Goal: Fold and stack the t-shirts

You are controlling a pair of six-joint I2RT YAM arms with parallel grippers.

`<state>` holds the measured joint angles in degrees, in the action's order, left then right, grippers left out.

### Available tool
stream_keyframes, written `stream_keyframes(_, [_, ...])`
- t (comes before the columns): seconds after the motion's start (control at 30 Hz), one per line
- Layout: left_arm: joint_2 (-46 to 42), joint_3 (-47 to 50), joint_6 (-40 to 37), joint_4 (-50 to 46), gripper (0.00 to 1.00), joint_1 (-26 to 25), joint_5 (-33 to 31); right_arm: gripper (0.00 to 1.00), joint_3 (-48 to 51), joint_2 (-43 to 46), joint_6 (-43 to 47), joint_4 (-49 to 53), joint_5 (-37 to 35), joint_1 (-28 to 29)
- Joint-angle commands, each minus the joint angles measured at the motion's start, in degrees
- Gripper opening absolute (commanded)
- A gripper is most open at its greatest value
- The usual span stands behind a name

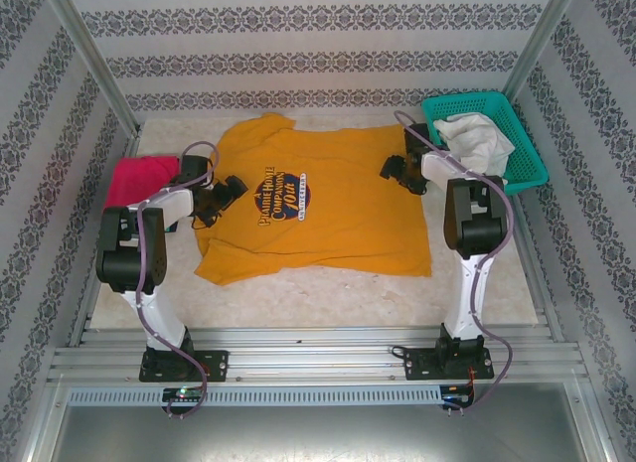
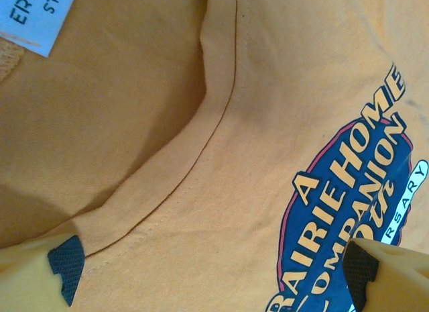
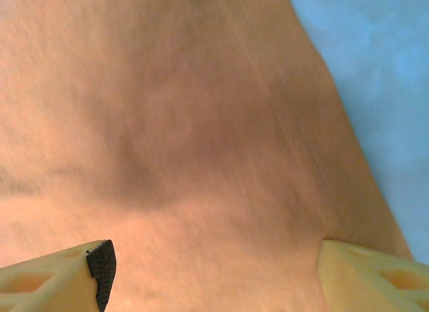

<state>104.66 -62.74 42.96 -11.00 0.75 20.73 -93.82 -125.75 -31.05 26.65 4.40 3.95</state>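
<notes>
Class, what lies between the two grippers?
In the top view, the mustard-orange t-shirt lies spread between the left gripper and right gripper, its dark logo nearer the left.

Damask-striped white walls (image 1: pixel 328 45), aluminium corner posts (image 1: pixel 91 55), pale speckled tabletop (image 1: pixel 328 298), bright even light.

Teal lattice basket (image 1: pixel 529 164) at the pale table's (image 1: pixel 328 298) far right corner

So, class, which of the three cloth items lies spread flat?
The mustard-orange t-shirt with the dark logo; the magenta one is folded at the left edge, the pale one crumpled in the basket.
</notes>
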Motion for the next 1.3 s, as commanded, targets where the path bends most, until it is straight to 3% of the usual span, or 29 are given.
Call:
stream_keyframes(0.0, [-5.04,2.1,0.78,1.11,1.0,-0.23,-2.02,0.79,-4.0,-2.59,1.39,3.89,2.85,-0.47])
stream_keyframes(0.13, [-15.21,3.99,-1.37,-2.44,1.0,-0.48,-7.34,0.8,-5.99,-1.44,2.08,2.14,5.88,-0.39])
stream_keyframes(0.3, [-27.81,9.3,-4.09,-13.31,0.97,-0.86,-11.4,0.82,0.68,7.03,2.93,-3.44,8.01,1.47])
stream_keyframes(0.5, [-39.46,19.64,0.15,-22.72,0.61,-2.73,-9.59,0.83,13.86,19.38,4.65,-8.61,6.68,7.66])
stream_keyframes(0.63, [-44.34,27.4,5.32,-20.09,0.31,-3.67,-6.29,0.83,20.75,25.64,4.09,-9.83,5.58,10.9])
stream_keyframes(0.73, [-43.88,31.63,7.72,-15.56,0.15,-4.09,-3.43,0.84,24.23,28.55,3.02,-10.24,5.61,11.66])
stream_keyframes(0.9, [-38.85,34.76,8.73,-9.6,0.0,-4.43,-2.34,0.84,27.92,31.86,2.57,-10.53,4.3,11.44])
stream_keyframes(1.13, [-35.3,36.13,8.19,-14.74,0.0,-6.57,-3.7,0.84,30.57,35.68,2.94,-9.96,3.2,10.88])
stream_keyframes(1.27, [-37.08,36.19,10.35,-22.04,0.0,-11.7,-4.28,0.84,32.39,37.81,2.57,-10.49,2.98,10.55])
